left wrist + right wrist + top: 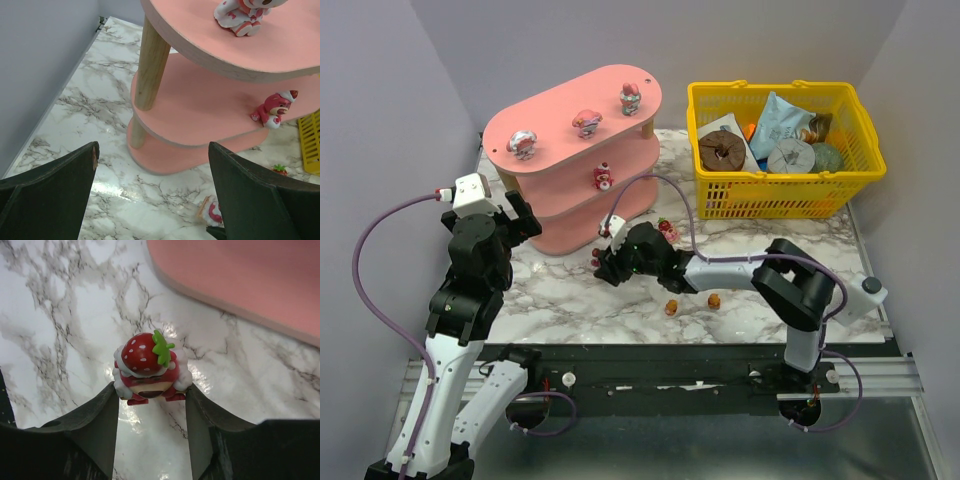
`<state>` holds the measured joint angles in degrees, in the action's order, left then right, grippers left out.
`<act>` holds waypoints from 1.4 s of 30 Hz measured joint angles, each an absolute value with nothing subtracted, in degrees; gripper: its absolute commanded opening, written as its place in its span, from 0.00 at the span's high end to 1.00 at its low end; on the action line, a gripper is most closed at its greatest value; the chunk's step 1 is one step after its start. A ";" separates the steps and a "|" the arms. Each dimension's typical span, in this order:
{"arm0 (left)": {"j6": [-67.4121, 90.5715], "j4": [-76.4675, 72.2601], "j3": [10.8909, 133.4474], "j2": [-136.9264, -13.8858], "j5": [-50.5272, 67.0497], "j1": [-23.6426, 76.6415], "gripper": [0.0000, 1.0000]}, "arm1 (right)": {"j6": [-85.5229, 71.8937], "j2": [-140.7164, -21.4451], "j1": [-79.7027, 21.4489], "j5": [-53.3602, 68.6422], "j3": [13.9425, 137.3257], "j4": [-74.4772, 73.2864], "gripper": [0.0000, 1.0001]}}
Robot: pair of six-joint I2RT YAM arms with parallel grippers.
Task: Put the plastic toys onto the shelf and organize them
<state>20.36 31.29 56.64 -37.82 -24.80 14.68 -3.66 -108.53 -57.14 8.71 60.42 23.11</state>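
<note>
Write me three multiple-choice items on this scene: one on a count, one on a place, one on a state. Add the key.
1. How many figurines stand on the pink shelf's top board? A one; B three; C five.
2. Where is the strawberry-topped figurine? A on the shelf's top board; B on the shelf's middle board; C just above the marble table, between the right gripper's fingers.
3. How is the left gripper? A shut on a figurine; B shut on a shelf post; C open, holding nothing.

Key: 1 B, three show spaced along the top board. 2 C, the right wrist view shows it held above the marble with a finger against each side. 3 C, its fingers stand wide apart with only table and shelf between them.
</note>
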 measured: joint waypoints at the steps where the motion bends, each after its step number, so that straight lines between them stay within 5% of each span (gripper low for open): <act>1: 20.36 31.29 56.64 -37.82 -24.80 14.68 0.01 | -3.77 -107.63 -57.21 8.19 60.77 22.44 0.74; 15: 21.21 31.53 56.64 -36.45 -29.50 14.61 0.01 | -7.55 -103.92 -59.64 -3.86 81.19 5.61 0.73; 42: 22.74 32.47 56.64 -33.54 -35.59 14.61 0.01 | -12.93 -123.96 -63.55 -23.68 113.99 -9.82 0.65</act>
<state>22.74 32.47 56.64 -33.54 -35.59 14.61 -12.93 -123.96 -63.55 -23.68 113.99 -9.82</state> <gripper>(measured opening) 0.988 0.556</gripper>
